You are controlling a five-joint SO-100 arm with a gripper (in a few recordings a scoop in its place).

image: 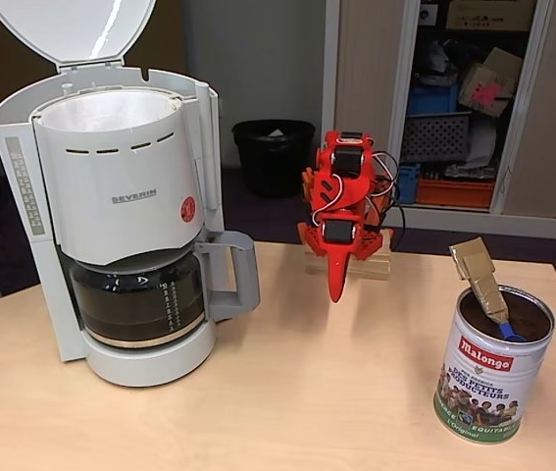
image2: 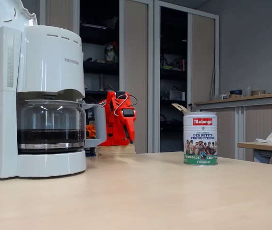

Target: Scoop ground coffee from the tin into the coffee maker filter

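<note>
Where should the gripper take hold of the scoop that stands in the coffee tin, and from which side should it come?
Probably the scoop's tan handle, coming from above. The handle leans up and out over the tin's silver rim, free of the wall, while the blue bowl sits down in the ground coffee. The gripper is folded near its base.

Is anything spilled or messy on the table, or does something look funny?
Nothing is spilled. The tin stands upright with a scoop leaning in its ground coffee. The coffee maker has its lid up, showing the white filter. The red arm is folded, its tool pointing down.
</note>
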